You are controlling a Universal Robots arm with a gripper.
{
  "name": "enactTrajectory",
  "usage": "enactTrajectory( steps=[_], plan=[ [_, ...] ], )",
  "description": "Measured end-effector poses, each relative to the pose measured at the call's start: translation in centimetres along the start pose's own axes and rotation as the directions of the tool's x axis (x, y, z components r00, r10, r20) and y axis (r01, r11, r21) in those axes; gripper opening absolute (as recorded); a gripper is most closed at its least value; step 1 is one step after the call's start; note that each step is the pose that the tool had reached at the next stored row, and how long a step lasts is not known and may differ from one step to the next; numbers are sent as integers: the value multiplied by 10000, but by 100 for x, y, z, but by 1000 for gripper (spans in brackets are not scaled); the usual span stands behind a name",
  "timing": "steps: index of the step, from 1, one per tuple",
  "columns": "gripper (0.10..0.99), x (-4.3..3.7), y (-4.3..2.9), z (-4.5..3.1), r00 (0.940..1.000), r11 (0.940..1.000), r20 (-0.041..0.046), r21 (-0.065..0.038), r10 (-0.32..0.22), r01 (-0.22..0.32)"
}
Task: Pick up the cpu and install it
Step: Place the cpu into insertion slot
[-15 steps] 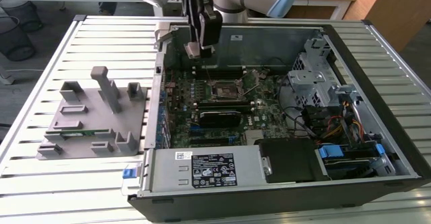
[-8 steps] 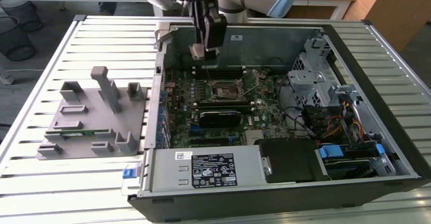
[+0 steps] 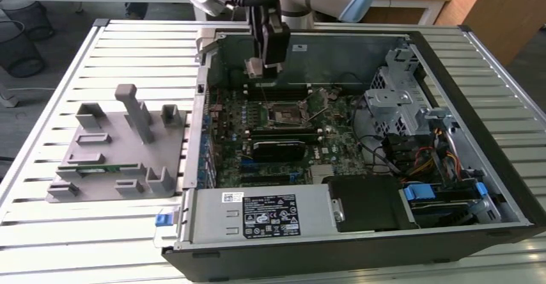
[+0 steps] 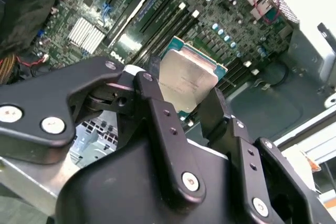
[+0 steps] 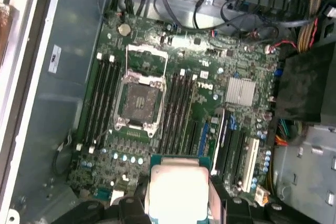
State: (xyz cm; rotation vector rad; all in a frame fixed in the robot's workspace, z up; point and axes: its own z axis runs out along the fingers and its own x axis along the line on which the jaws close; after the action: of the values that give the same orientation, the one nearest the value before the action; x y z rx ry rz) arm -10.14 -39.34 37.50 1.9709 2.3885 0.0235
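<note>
While the hand hangs over the open computer case, its two black fingers are closed on opposite edges of the cpu, whose silver top with a thin greenish rim faces both wrist views; the chip is thus off the table, in the air, touching nothing but those fingers; on the motherboard beneath lies the socket, its retaining frame swung up and its bed of contacts bare; memory slots flank the socket on both sides; in the exterior view the hand sits above the socket, a little toward that view's left and the case's far wall, well apart from it in height; I judge the chip not yet over the socket but just to one side, its edges roughly square with the socket's.
</note>
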Motion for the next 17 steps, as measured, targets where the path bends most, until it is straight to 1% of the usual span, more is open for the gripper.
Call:
enactTrajectory(
  steps=[2, 4, 7, 10, 12, 14, 17],
  plan=[
    [537, 17, 74, 32, 10000, 10000, -2, -3, 0, 0],
    [537, 36, 122, 59, 10000, 10000, 0, 0, 9, -9],
    [537, 37, 152, 92, 9998, 9998, 4, 1, 174, -174],
    [537, 39, 159, 126, 9993, 9993, 14, 7, 366, -366],
    [537, 49, 168, 160, 9993, 9993, 14, 9, 383, -383],
    [537, 77, 213, 198, 9993, 9993, 13, 9, 382, -382],
    [537, 149, 301, 256, 9993, 9993, 12, 9, 383, -383]
  ],
)
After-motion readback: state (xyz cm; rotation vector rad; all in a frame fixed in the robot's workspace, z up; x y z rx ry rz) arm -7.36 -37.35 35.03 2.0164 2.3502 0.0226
